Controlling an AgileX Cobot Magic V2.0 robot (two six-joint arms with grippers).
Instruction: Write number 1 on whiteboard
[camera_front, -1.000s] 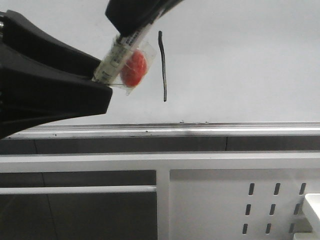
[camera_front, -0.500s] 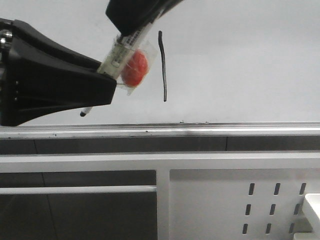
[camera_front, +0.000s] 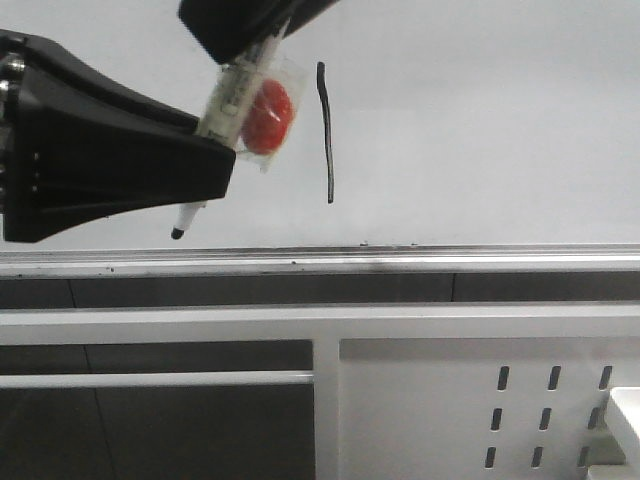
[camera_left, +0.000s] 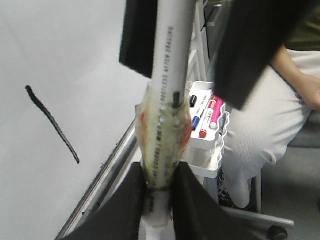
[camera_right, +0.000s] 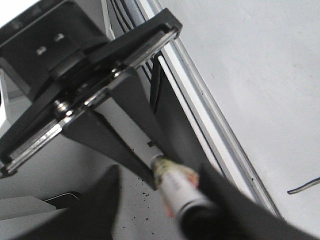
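The number 1 (camera_front: 326, 135) is a thin black, slightly curved stroke on the whiteboard (camera_front: 480, 120); it also shows in the left wrist view (camera_left: 52, 125). The white marker pen (camera_front: 232, 100) hangs slanted in front of the board, left of the stroke, with a red lump (camera_front: 266, 115) taped to it and its black tip pointing down. My left gripper (camera_front: 212, 170) is shut on the pen's lower part (camera_left: 167, 100). My right gripper (camera_front: 245, 35) is at the pen's upper end, its fingers spread on either side of the pen (camera_right: 177, 187).
The silver tray rail (camera_front: 400, 258) runs along the board's lower edge. A white perforated metal panel (camera_front: 480, 400) stands below it. A white basket (camera_left: 205, 167) with several markers and a seated person (camera_left: 270, 125) are beside the board.
My left gripper has closed round the pen and its tip now shows below the fingers. My right gripper has shifted left and up along the pen.
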